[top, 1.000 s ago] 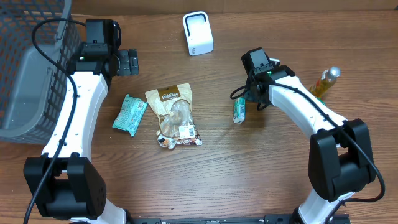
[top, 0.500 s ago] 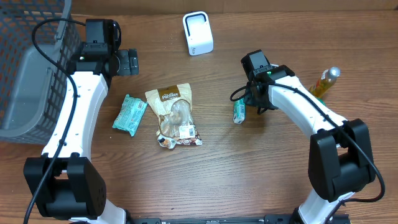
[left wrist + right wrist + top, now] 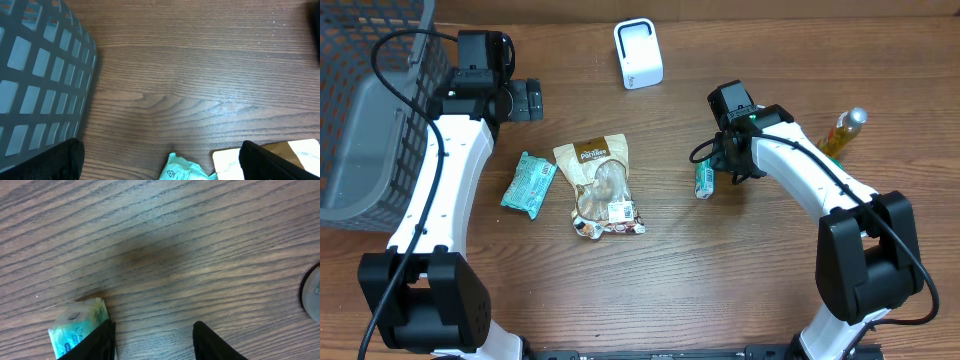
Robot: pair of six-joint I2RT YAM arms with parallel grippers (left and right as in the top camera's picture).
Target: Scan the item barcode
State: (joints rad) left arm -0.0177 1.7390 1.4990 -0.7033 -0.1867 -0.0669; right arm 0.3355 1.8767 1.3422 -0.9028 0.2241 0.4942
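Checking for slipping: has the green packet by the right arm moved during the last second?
No. The green packet keeps its place relative to the white scanner.

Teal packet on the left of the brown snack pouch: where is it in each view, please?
Overhead: teal packet left of centre, beside the brown snack pouch.
Left wrist: bottom edge, middle, only a corner shows.
Right wrist: not in it; the small green packet there is another one.
Shared landmark: the brown snack pouch, right of it in both views.

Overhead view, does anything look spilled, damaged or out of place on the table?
Nothing stands out: the teal packet, snack bag, small green packet and bottle look intact, and the table shows no spill.
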